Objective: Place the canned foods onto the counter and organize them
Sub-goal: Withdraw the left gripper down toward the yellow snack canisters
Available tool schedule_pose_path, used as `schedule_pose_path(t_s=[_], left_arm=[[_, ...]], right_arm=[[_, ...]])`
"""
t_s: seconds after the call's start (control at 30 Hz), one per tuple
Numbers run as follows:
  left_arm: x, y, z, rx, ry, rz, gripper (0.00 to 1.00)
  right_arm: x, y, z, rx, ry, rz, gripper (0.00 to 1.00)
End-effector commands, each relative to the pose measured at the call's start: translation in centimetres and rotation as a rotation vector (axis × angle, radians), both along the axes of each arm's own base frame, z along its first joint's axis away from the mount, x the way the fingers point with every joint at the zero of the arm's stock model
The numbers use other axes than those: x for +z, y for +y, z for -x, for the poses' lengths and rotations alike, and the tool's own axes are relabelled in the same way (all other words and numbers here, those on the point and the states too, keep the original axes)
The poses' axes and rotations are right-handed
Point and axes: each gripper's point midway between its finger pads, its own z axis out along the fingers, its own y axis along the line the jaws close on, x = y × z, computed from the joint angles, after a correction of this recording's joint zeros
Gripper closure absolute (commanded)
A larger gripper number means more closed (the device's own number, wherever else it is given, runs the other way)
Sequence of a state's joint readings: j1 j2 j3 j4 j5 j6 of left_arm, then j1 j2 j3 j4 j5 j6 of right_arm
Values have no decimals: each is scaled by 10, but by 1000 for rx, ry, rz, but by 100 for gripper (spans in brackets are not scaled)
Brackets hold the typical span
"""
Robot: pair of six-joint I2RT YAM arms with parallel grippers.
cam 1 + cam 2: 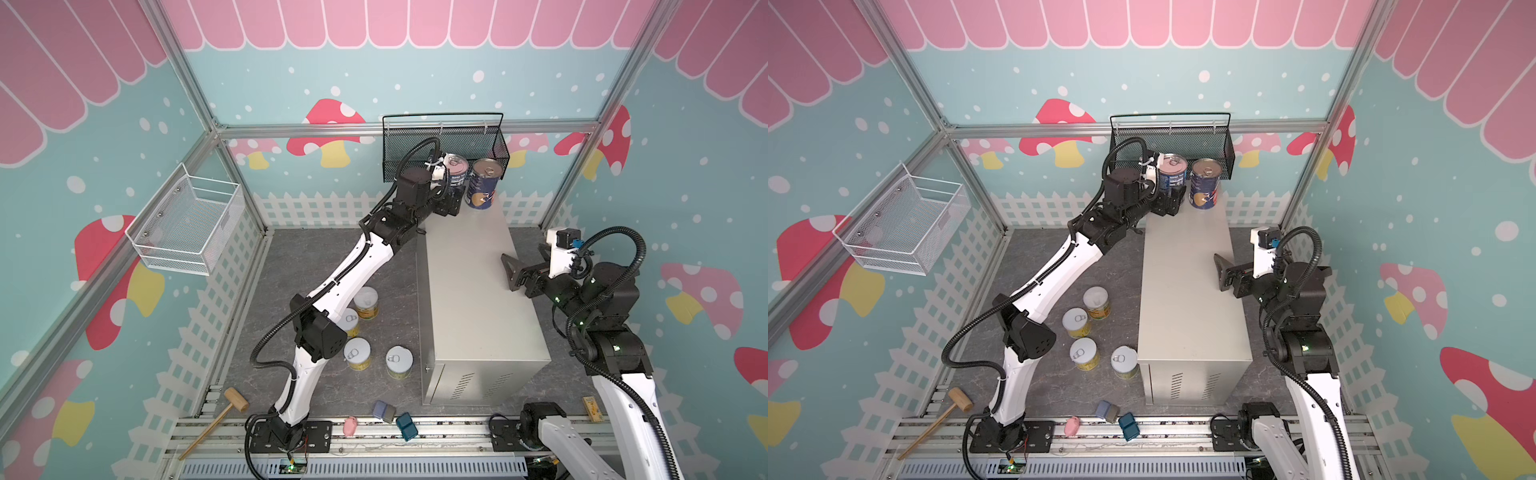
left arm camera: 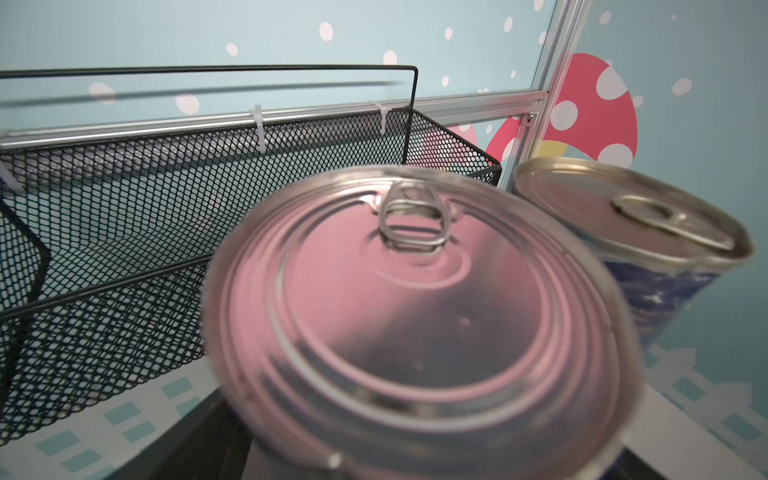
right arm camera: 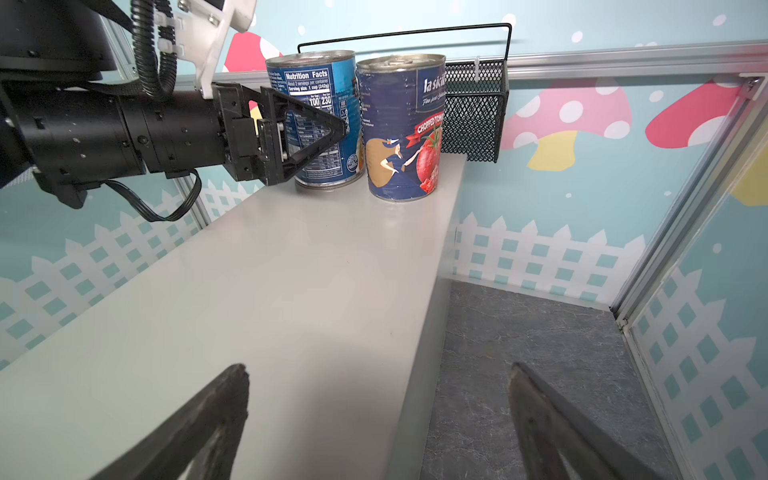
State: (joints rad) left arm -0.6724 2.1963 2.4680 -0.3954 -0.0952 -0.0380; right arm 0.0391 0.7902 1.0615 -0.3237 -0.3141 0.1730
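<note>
Floor (image 1: 332, 257) left of the counter (image 1: 478, 299): four yellow-label cans (image 1: 357, 353) stand upright in a loose cluster. Left gripper (image 1: 454, 199) is at the counter's far end. Its fingers straddle the blue nutrition-label can (image 3: 320, 83), which stands upright on the top; whether they press it or stand clear cannot be determined. Chopped-tomato can (image 3: 401, 129) stands upright just beside it, in front of the black mesh basket (image 3: 473, 120). Right gripper (image 3: 378, 368) hovers over the counter's right edge, fingers spread wide, empty.

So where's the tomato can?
In both top views the tomato can stands upright at the far end of the counter, right of the other blue can, below the black mesh basket.
</note>
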Motion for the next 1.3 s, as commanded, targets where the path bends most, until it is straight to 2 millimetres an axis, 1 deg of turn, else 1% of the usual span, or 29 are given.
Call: schedule_pose_path(t_s=[0.0, 0.13, 0.23, 0.33, 0.4, 0.5, 0.6, 0.73, 0.8, 0.87, 0.93, 1.0, 1.1, 1.2, 1.27], left_arm=[[31, 17, 13, 17, -46, 35, 1], [36, 30, 27, 29, -32, 37, 1], [38, 46, 43, 44, -41, 48, 1], [37, 66, 64, 67, -35, 45, 1], [33, 84, 79, 95, -14, 30, 1], [11, 112, 101, 149, 46, 0, 1], [-19, 142, 125, 207, 116, -27, 1], [-67, 179, 156, 283, 243, -79, 1], [-95, 197, 172, 328, 312, -108, 1], [-118, 214, 186, 372, 368, -124, 1], [-142, 229, 200, 410, 426, -141, 1], [-165, 238, 214, 422, 486, -149, 1], [-195, 241, 229, 422, 577, -143, 1], [-222, 242, 238, 434, 655, -123, 1], [-234, 235, 238, 413, 690, -129, 1]], right_arm=[[2, 4, 2, 21, -12, -2, 2], [3, 5, 1, 30, -12, -11, 2], [5, 7, 0, 38, -17, -14, 2], [7, 9, -2, 51, -25, -16, 1], [8, 11, -2, 65, -35, -5, 1], [9, 12, -6, 70, -38, 10, 0], [11, 13, -11, 81, -46, 19, 0], [14, 9, -18, 51, -59, 37, 0], [18, 6, -21, 34, -71, 39, 0], [22, 4, -24, 22, -85, 35, 0], [26, 7, -24, 39, -101, 40, 0], [30, 8, -24, 44, -117, 41, 0], [34, 10, -25, 57, -130, 49, 1], [35, 12, -25, 71, -130, 51, 0], [36, 15, -24, 88, -139, 40, 0]])
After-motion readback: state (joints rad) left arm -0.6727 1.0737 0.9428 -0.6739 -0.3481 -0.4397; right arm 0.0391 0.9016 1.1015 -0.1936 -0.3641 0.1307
